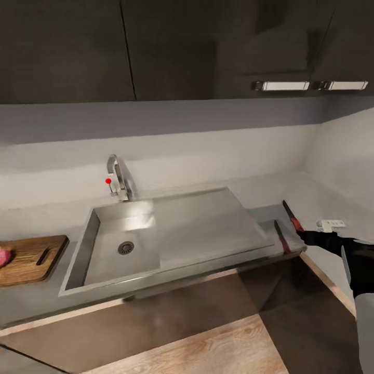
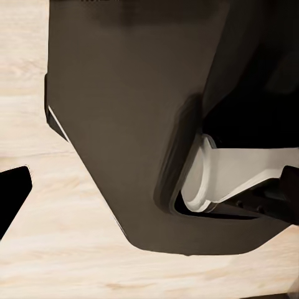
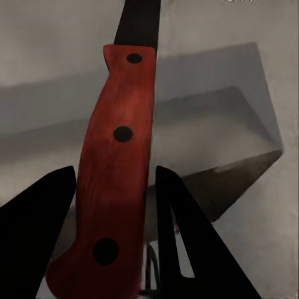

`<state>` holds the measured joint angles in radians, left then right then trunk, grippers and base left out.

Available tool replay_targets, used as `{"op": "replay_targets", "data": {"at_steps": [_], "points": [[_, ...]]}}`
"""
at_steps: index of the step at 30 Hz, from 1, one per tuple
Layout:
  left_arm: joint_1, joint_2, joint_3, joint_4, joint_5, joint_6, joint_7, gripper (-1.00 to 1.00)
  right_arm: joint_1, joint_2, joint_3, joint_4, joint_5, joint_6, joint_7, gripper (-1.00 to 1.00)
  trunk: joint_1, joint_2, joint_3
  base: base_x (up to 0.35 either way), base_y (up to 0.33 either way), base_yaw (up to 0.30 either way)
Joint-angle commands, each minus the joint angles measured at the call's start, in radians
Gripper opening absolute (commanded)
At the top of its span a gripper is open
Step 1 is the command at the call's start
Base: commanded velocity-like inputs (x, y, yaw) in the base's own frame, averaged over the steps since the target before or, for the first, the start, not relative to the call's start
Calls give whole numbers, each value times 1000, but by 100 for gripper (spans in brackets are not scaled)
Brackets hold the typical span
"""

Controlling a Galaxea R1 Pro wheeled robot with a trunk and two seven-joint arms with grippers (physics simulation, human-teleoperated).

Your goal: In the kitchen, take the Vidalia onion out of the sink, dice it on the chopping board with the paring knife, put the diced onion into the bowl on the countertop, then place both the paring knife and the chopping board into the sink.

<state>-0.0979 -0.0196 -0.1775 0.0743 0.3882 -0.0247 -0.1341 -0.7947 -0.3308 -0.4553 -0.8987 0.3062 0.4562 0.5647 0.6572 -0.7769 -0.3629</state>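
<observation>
The grey steel sink (image 1: 111,259) sits mid-countertop, with its drain (image 1: 125,248), drainboard (image 1: 208,223) and chrome tap (image 1: 118,179). My right gripper (image 1: 306,235) is shut on the paring knife (image 1: 291,217) just past the drainboard's right end, blade pointing away and up. The right wrist view shows the red handle (image 3: 118,162) clamped in that gripper (image 3: 115,171). The chopping board (image 1: 31,257) lies left of the sink with a pink lump (image 1: 4,257) at the frame edge; I cannot tell if that is the onion. The bowl is out of view. One left finger (image 2: 14,190) hangs over wood floor.
The grey countertop (image 1: 311,197) runs into a corner at the right, where a small white socket (image 1: 331,224) sits on the countertop. Dark upper cabinets (image 1: 280,85) hang above. The knife's reflection (image 1: 282,238) shows on the surface. Wood floor (image 1: 234,343) lies below the counter front.
</observation>
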Motion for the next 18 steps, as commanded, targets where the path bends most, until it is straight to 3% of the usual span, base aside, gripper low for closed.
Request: {"op": "replay_targets", "data": {"at_steps": [1,10,18], "points": [[-2,-1,-8,4,11,-3,-5,100,-1,1,-3,-2,10,3,9,-100,0,-1,0,-217,257,213],[-2,-2,-7,2,21,-5,-5,100,-1,9,2,-2,11,3,7,-100,0,-1,11,-208,261,214],[-1,16,-7,0,43,-11,-5,100,-1,44,4,-2,17,-6,5,-100,0,-1,21,-141,269,215]]}}
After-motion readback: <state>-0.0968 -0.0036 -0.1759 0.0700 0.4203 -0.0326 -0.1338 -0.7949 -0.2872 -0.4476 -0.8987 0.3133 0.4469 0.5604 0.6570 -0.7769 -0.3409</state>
